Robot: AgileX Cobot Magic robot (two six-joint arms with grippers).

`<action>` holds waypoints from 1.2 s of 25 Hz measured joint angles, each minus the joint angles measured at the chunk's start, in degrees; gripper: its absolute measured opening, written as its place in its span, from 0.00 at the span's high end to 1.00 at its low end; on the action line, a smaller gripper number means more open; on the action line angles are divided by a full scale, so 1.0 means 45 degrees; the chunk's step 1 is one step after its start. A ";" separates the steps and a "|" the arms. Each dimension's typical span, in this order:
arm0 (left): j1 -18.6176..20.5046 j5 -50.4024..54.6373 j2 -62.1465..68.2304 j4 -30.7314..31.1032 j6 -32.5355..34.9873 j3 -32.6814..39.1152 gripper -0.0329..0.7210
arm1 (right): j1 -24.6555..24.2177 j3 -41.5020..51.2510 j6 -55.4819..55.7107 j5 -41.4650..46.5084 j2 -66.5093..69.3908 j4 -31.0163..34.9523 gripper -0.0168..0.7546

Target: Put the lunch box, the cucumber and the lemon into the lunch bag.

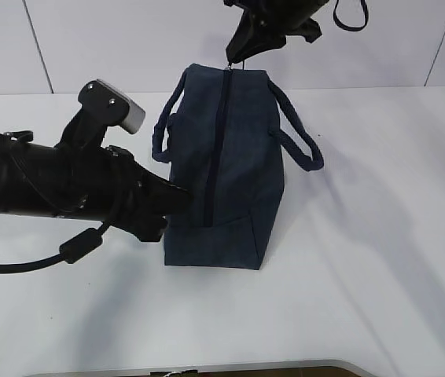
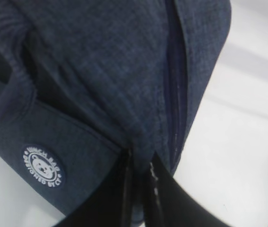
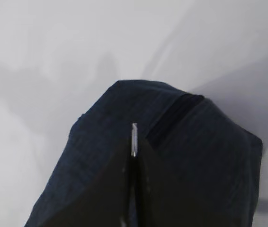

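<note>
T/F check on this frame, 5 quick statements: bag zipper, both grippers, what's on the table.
1. The lunch bag has its zipper closed along the top. True.
2. The left gripper is shut on the bag's near end. True; the left wrist view shows fabric pinched between its fingers.
3. The right gripper hangs open. False; it is shut, with a thin silver piece at its tips by the far zipper end.
4. A lemon lies beside the bag. False; none is visible.
5. The bag lies flattened. False; it stands boxy on the table.

Navy lunch bag (image 1: 238,157) on white table (image 1: 380,236)
</note>
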 joint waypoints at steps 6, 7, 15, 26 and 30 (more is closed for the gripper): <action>0.0000 0.0022 0.0000 0.0000 0.0000 0.0000 0.96 | -0.0356 -0.1215 0.0462 0.0000 0.0944 0.0053 0.97; 0.0000 0.0022 0.0000 0.0000 0.0000 0.0000 0.96 | -0.0412 -0.1309 0.0512 0.0000 0.1048 0.0073 0.97; 0.0000 0.0044 0.0000 0.0000 -0.0177 0.0030 0.96 | -0.0814 -0.1417 0.0591 0.0000 0.1429 0.0156 0.97; -0.0022 -0.3501 -0.0434 -0.0038 -0.0205 0.0038 0.96 | -0.0914 -0.1491 0.0157 0.0000 0.1548 -0.0497 0.97; -0.0050 -0.5283 -0.0462 -0.0062 -0.0205 -0.0168 0.96 | -0.0914 -0.1491 0.0111 0.0000 0.1548 -0.0685 0.97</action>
